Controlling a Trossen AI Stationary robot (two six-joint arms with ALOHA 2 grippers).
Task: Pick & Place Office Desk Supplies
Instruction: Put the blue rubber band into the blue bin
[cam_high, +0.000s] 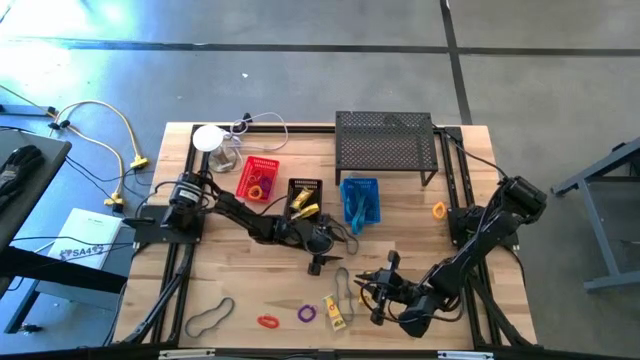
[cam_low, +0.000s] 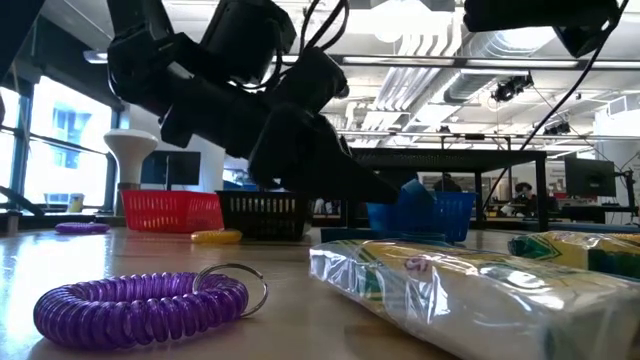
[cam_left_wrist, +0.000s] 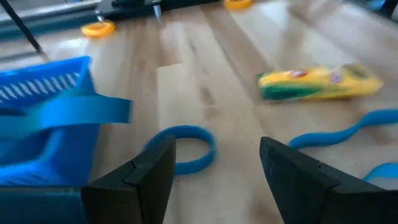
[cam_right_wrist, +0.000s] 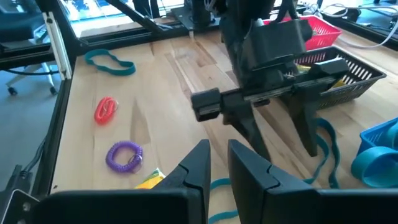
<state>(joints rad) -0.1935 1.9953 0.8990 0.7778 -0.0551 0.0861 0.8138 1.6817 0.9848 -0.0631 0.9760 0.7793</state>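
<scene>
- Left wrist view shows a blue rubber band (cam_left_wrist: 186, 149) lying flat on the wooden table (cam_left_wrist: 205, 74), just in front of the left gripper (cam_left_wrist: 217, 168). The two dark fingers stand wide apart with nothing between them. It looks like this band is loose, beside the blue plastic basket (cam_left_wrist: 43, 124) and not yet inside it.
- More blue bands hang over the wall of that blue basket, so this seems to be where blue things go.
- A yellow packet in clear wrap (cam_left_wrist: 317, 84) lies farther off on the table, well apart from the basket.
- High view shows three small baskets in a row: the red plastic basket (cam_high: 258, 178), the black mesh basket (cam_high: 304, 198) and the blue one. I think each holds things of one kind.
- Near the front edge lie a purple coil ring (cam_high: 307, 313), a red ring (cam_high: 267, 321) and a dark grey band loop (cam_high: 210, 317). They wait to be sorted.
- The right gripper (cam_right_wrist: 217, 165) hovers high near the front of the table. Its fingers are almost closed and hold nothing.
- A black wire shelf (cam_high: 388, 145) stands at the back.
</scene>
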